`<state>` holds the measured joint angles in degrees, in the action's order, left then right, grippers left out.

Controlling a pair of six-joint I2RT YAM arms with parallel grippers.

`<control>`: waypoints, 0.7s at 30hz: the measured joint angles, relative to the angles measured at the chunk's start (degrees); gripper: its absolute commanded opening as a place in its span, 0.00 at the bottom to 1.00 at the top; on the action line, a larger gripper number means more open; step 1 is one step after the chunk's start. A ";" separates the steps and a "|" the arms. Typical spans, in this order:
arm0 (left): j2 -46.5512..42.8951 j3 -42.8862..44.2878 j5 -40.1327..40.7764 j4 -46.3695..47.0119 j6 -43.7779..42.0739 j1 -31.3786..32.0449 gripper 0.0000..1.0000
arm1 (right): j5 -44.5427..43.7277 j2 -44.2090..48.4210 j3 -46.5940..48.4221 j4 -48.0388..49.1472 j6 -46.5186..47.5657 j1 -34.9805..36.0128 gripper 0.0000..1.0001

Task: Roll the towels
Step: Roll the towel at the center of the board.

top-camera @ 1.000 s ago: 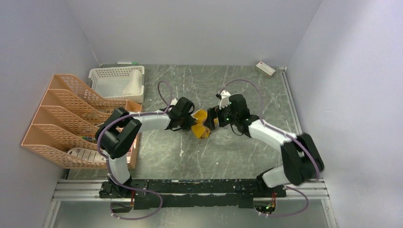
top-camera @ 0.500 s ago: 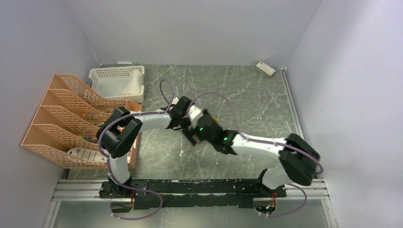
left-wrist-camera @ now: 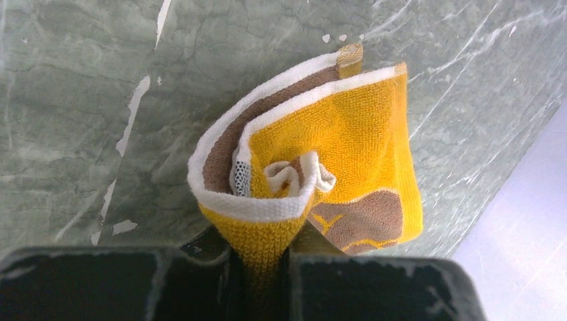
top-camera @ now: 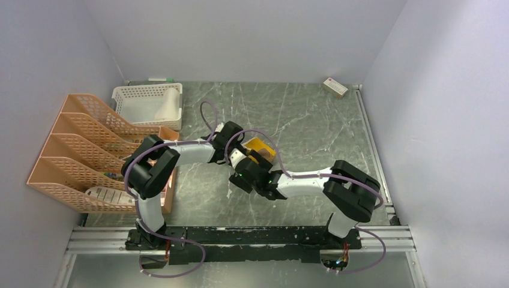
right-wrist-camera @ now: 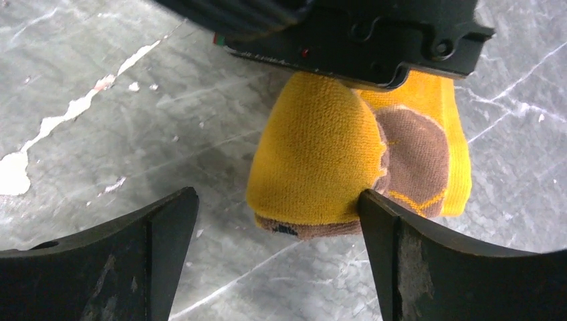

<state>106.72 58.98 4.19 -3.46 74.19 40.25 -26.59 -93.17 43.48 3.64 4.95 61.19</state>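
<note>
The mustard-yellow towel (top-camera: pixel 262 147) with brown markings is a loose, partly open roll on the table's middle. It shows in the left wrist view (left-wrist-camera: pixel 334 134) with a white-edged spiral. My left gripper (top-camera: pixel 236 146) (left-wrist-camera: pixel 261 244) is shut on the roll's near fold. My right gripper (top-camera: pixel 244 168) (right-wrist-camera: pixel 277 200) is open just short of the towel (right-wrist-camera: pixel 314 160), on its near side, its right fingertip (right-wrist-camera: pixel 374 207) touching the cloth. The off-white towel (top-camera: pixel 170 102) lies rolled in the white basket (top-camera: pixel 135 96).
An orange file rack (top-camera: pixel 84 150) stands along the left wall beside the basket. A small white-and-red box (top-camera: pixel 334 87) sits at the far right corner. The left gripper's body (right-wrist-camera: pixel 361 33) hangs over the towel in the right wrist view. Walls close in three sides.
My right arm has shifted a little from the towel's right side round to its near side, with its jaws still open. The left gripper has stayed shut on the towel.
</note>
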 measured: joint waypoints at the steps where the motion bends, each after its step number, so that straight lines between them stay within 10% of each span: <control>1: 0.00 -0.13 -0.11 0.20 0.04 -0.04 0.07 | -0.76 -0.72 0.00 0.63 0.02 0.02 0.71; 6: 0.00 -0.35 -1.49 0.63 0.39 -0.46 0.11 | -3.43 -3.23 0.57 2.40 -0.17 -0.07 0.00; 15: -1.05 -0.63 -2.32 0.31 -0.83 -1.62 0.74 | 3.85 0.39 -1.73 4.11 -3.65 -5.05 0.00; 21: -4.87 -2.99 -3.37 0.15 -3.08 -2.99 0.76 | 19.10 5.73 -3.76 4.66 -8.22 -16.48 0.00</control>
<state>101.84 55.99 0.82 -3.31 71.11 37.26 -7.49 -87.44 39.72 8.29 -3.27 44.71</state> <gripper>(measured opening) 0.758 0.050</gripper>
